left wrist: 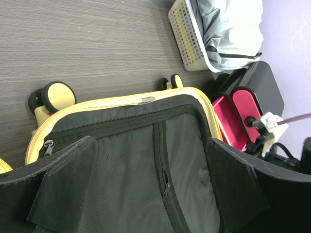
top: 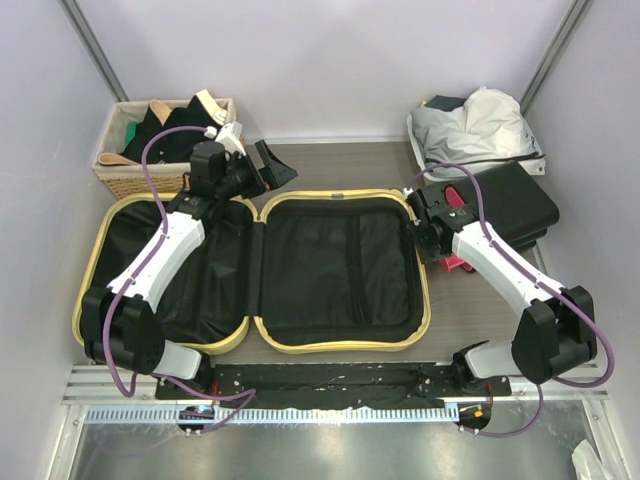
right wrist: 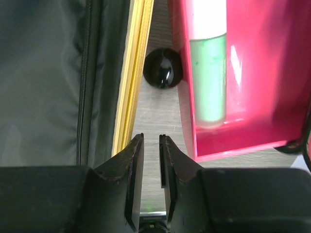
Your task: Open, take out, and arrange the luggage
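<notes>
The luggage lies fully open and flat in the middle of the counter, with its black lining facing up. The two pale-yellow shells lie side by side and join at a hinge line that runs from the near side to the far side. So the open luggage is longest from left to right. In the left wrist view, its yellow-and-black wheels stick out from the far edge of the right half onto the bare counter, so the wheel end points away from the arm bases. A zipper line runs across the lining of the right half.

The left fingers hang wide apart over the far edge of the luggage, near the hinge, and they hold nothing. The right fingers are low beside the right edge of the luggage. They are almost together, with only a narrow gap between them and nothing in it. They are over the strip of counter between the yellow rim and a red tray.

The counter has a grey-brown wood grain. At its far left stands a wicker basket with dark clothes, and at its far right a white perforated basket with pale cloth. A black box sits just to the right of the luggage. Pale plain walls close the space on three sides, and a metal rail runs along the near edge.
</notes>
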`<state>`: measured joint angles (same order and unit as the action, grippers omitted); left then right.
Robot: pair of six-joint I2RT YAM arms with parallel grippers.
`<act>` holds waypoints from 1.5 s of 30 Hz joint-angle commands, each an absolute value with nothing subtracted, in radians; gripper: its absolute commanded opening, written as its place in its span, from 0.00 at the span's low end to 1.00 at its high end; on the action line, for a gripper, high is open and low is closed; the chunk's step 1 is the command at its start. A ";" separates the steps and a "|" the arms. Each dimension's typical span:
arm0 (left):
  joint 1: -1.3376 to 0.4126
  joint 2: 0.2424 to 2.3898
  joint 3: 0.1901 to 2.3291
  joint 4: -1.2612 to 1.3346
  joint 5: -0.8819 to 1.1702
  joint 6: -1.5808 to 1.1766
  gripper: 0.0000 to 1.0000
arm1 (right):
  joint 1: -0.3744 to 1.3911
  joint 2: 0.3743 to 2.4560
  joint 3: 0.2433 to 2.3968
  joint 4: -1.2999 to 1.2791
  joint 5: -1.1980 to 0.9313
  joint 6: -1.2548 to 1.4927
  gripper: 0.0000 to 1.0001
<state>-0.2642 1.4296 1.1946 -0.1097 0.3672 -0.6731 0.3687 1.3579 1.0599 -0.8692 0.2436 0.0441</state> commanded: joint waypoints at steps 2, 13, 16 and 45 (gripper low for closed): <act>-0.267 1.419 1.224 -0.077 0.379 -0.670 1.00 | 0.367 1.402 1.051 -0.798 0.349 0.132 0.25; -0.267 1.417 1.224 -0.078 0.377 -0.667 1.00 | 0.367 1.453 1.029 -0.655 0.857 0.224 0.25; -0.265 1.414 1.224 -0.080 0.374 -0.663 1.00 | 0.364 1.468 1.005 -0.601 0.929 0.206 0.25; -0.279 1.414 1.215 -0.060 0.385 -0.669 1.00 | 0.186 1.312 0.898 -0.405 0.548 0.339 0.26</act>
<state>-0.2737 1.4296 1.1946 -0.1055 0.3676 -0.6727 0.1574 1.4246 0.9398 -0.4744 0.7120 0.2092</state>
